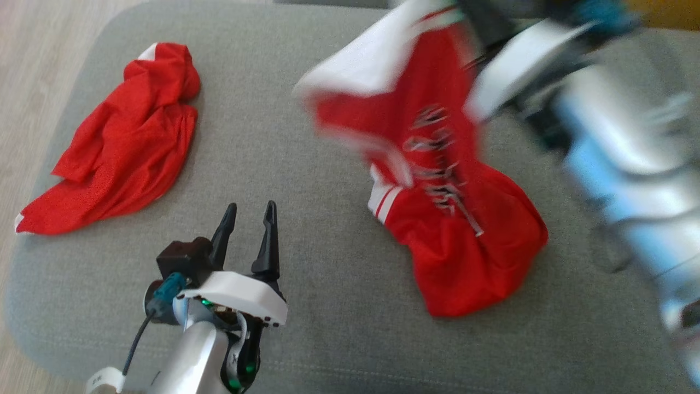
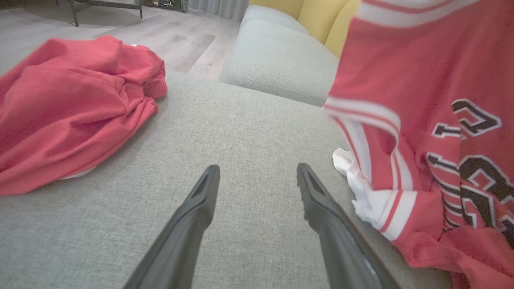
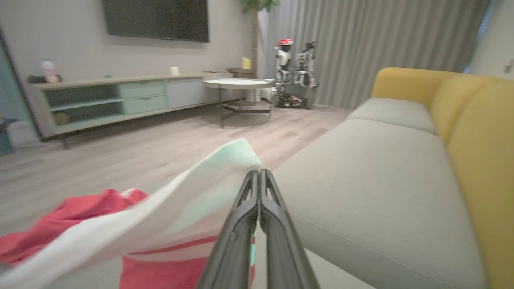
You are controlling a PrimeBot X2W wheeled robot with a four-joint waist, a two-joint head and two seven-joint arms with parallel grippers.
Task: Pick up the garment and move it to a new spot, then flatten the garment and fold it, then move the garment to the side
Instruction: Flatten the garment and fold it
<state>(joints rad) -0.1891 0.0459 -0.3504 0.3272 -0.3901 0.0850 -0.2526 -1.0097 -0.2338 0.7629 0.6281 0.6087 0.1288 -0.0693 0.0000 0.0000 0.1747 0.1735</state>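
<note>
Garment (image 1: 437, 180) hangs half-raised over the grey sofa seat (image 1: 317, 180).
Right pincer (image 3: 259, 176) is clamped on its white edge, apparently a sleeve end; lower folds rest on the seat; left pincer (image 1: 250, 210) gapes wide.

A grey cushion (image 1: 328, 164) bears two things. A crumpled red garment (image 1: 126, 142) lies left; the lower end of a lettered jersey (image 1: 465, 257) rests right.

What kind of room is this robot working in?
Most likely a living room: a grey and yellow sofa, a wall-mounted television, and a round coffee table on wood flooring.
</note>
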